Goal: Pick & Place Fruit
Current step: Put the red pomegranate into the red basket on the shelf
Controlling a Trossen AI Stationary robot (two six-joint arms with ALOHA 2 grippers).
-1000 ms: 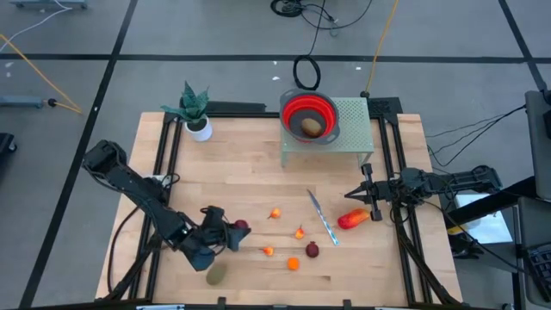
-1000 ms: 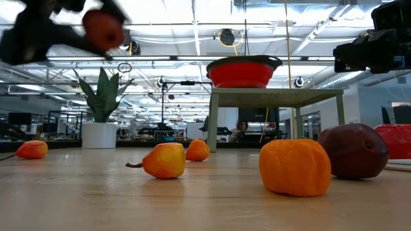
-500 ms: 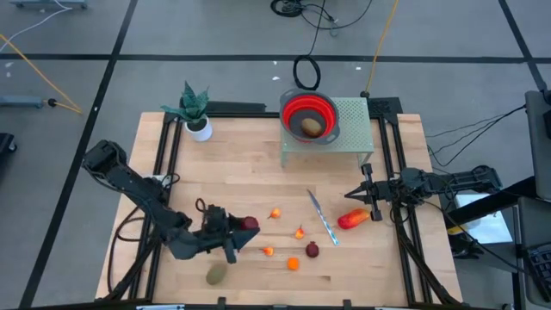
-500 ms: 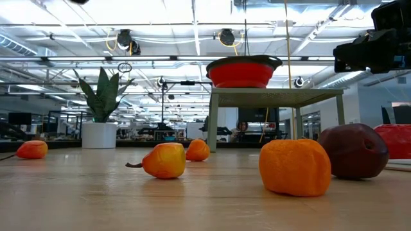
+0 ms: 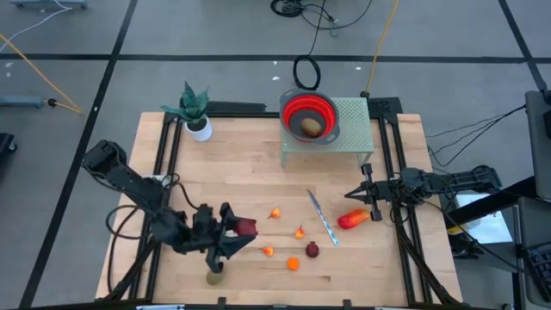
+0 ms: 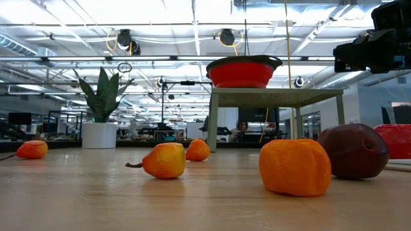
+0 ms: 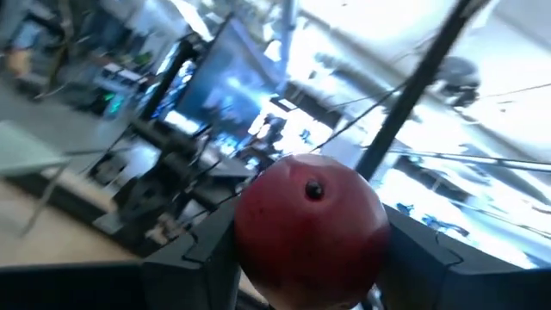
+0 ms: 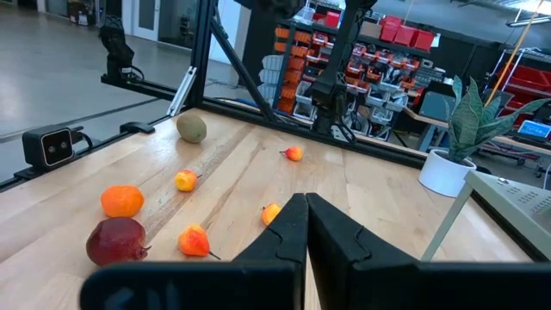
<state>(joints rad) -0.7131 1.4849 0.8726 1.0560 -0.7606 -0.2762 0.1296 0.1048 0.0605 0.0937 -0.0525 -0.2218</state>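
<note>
My left gripper [image 5: 244,230] is over the table's near left part, shut on a dark red ball [image 7: 310,228] held above the wood. An olive-brown oval [image 5: 215,275] lies on the table just near of it. A second dark red ball [image 5: 312,250], an orange piece [image 5: 294,263] and small orange fruits [image 5: 275,213] lie mid-table. The elongated red-orange piece [image 5: 353,219] lies at the right, beside my right gripper [image 5: 360,196], which is shut and touches nothing. Another olive oval [image 5: 312,127] sits in the red bowl [image 5: 297,102]. My left gripper pinches the dark red ball by two opposite sides [image 7: 250,232], one finger [image 7: 202,258] on each flank. The fingers run about level, pointing toward the table's right edge. The ball is lifted clear of the table, its small dark dimple [image 7: 314,190] facing the wrist camera.
A slim knife [image 5: 323,217] lies between the small fruits and the red-orange piece. The bowl stands on a pale green raised stand [image 5: 355,129] at the far edge. A potted plant [image 5: 196,112] stands at the far left. Bare wood lies between plant and stand.
My left gripper has risen with the dark red ball, leaving the top of the low view. It has tipped up to about level and rolled, now aiming toward the table's right. The ball stays held between the fingers.
</note>
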